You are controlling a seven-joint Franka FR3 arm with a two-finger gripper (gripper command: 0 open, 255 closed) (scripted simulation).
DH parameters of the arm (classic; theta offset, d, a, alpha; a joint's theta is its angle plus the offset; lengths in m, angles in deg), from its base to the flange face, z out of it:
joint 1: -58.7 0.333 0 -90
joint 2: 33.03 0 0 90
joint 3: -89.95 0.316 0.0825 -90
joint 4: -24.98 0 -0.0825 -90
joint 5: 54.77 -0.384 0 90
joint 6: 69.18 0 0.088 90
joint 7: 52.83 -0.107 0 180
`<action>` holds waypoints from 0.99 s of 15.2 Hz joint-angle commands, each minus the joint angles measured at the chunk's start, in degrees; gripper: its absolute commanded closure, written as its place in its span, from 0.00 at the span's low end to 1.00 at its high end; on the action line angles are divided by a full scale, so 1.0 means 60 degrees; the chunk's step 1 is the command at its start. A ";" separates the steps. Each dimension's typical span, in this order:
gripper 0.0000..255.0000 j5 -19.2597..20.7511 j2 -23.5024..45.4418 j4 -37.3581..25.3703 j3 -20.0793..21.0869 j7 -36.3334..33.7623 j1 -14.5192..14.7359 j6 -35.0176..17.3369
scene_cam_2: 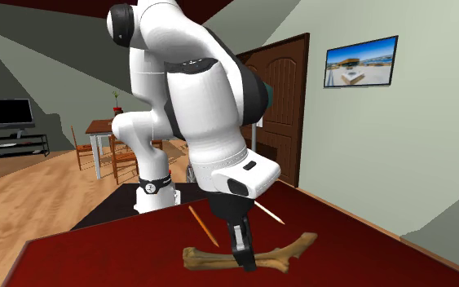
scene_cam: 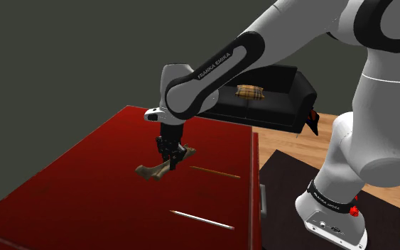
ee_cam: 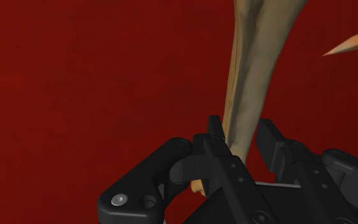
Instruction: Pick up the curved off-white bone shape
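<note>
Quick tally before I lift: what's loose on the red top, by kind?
bone: 1
orange pencil: 1
white rod: 1
Total: 3

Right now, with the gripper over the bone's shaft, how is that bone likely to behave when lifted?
The bone looks rigid, so it probably won't sag. Its curved shaft with knobbed ends may pivot about the gripper, which sits near mid-length. On the red table it seems unlikely to roll far.
</note>
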 commanded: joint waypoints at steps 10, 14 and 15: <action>1.00 0.0107 -0.0319 -0.0129 -0.0028 -0.0156 -0.0011 0.0438; 1.00 0.0207 -0.0621 -0.0295 -0.0051 -0.0312 -0.0022 0.0892; 1.00 0.0230 -0.0692 -0.0342 -0.0056 -0.0350 -0.0025 0.1007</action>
